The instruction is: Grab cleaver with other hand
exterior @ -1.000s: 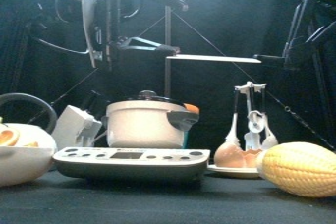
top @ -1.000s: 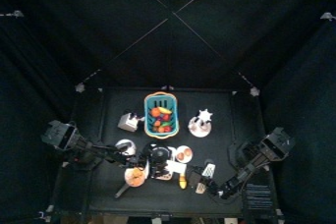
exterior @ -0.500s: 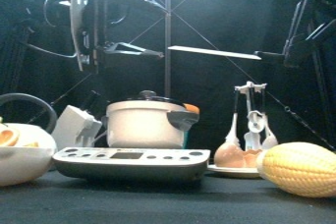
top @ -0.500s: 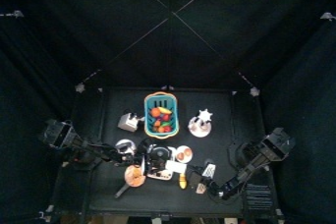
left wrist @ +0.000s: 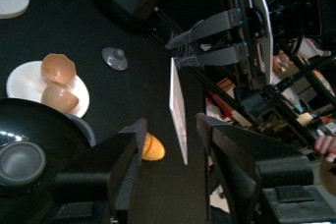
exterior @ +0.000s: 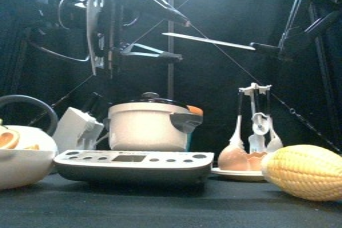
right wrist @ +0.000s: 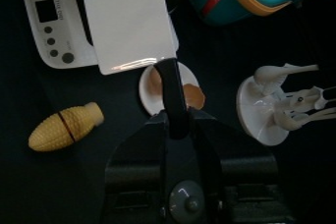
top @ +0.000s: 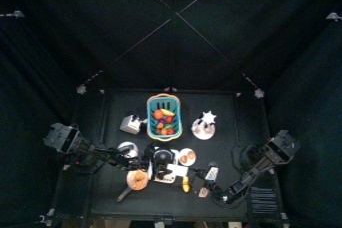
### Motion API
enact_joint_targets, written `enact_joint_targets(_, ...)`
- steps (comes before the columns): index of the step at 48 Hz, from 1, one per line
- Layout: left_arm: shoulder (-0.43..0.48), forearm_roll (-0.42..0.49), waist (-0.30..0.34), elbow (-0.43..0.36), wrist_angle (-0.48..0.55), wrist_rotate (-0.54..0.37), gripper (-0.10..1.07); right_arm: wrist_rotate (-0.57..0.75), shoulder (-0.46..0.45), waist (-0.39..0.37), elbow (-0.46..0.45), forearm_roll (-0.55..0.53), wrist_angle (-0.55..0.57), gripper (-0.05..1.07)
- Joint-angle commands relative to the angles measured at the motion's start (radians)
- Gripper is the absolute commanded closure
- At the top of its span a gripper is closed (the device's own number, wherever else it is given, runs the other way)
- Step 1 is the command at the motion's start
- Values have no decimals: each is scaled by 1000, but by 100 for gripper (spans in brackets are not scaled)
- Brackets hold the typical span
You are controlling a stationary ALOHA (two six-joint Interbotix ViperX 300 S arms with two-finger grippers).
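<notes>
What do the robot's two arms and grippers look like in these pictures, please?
Both arms are black and jointed, built of blocky segments. The left gripper has two broad, flat black fingers with angular edges. The right gripper narrows from a wide black body into slim dark fingers. Thin black rods and cables hang behind the arms in the front view.

We can read no text, label, brand or number on anything in these views.
</notes>
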Motion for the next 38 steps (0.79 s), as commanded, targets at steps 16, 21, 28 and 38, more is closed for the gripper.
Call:
enact_joint_targets(16,0,-5,3,-26,-9,5,63,0,-14,-3,-23,-18,-48,56)
enact_joint_targets(21,-3,-5,3,-23,-9,5,63,0,-14,-2,-20,-18,-74,44)
enact_joint_targets(28,-5,-3,3,-21,-9,6,63,0,-15,-2,-17,-20,-109,24)
enact_joint_targets(38,-3,-3,3,-17,-9,8,63,3,-44,6,-2,-37,-120,4)
